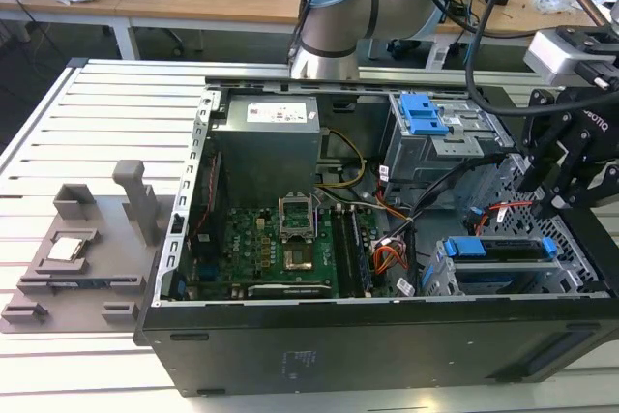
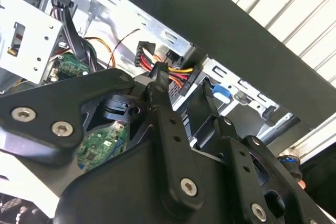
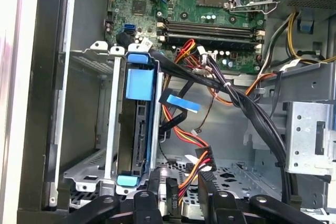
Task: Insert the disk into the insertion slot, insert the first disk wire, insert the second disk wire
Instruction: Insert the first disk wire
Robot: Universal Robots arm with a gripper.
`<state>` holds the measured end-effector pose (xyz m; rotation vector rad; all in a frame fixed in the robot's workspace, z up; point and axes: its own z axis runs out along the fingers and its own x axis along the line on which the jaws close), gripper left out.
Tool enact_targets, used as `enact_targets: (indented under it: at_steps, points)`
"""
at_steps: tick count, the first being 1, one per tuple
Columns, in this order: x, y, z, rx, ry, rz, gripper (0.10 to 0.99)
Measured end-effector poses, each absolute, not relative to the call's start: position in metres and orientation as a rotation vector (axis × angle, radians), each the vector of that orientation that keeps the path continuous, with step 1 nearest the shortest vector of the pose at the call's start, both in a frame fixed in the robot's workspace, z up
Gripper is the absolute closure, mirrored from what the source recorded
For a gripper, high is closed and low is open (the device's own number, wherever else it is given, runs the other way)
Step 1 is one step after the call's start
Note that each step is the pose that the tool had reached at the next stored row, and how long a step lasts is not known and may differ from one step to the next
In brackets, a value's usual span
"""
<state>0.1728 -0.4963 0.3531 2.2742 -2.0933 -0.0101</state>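
The disk (image 3: pixel 137 129), framed by its blue carrier, sits inside the insertion slot (image 3: pixel 86 169), a grey perforated cage. In the exterior view the disk (image 1: pixel 503 263) lies in the slot (image 1: pixel 437 276) at the case's near corner on the exterior view's right. My gripper (image 1: pixel 556 202) hangs just above and behind that cage. In both wrist views its black fingers (image 3: pixel 157 182) stand part open around a disk wire (image 3: pixel 203 160), a black connector with red, yellow and orange leads. The same connector (image 2: pixel 181 83) shows between the fingers of the gripper (image 2: pixel 182 90). The gripper (image 3: pixel 181 184) is a short way from the disk's end.
The open case holds a green motherboard (image 1: pixel 280 249), a grey power supply (image 1: pixel 266 147) and a taller bay with a blue clip (image 1: pixel 426 115). A thick black cable bundle (image 3: pixel 236 98) crosses beside the cage. A grey fixture (image 1: pixel 87 249) lies on the slatted table on the exterior view's left.
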Motion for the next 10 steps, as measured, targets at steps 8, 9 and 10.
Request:
enact_targets:
  at_steps: [8,9,10]
  points:
    - [0.1745,-0.4962,0.3519,2.281,-2.082,-0.007,0.667]
    - [0.1745,-0.4962,0.3519,2.281,-2.082,-0.006,0.682]
    - [0.1745,-0.4963,0.352,2.281,-2.081,-0.006,0.808]
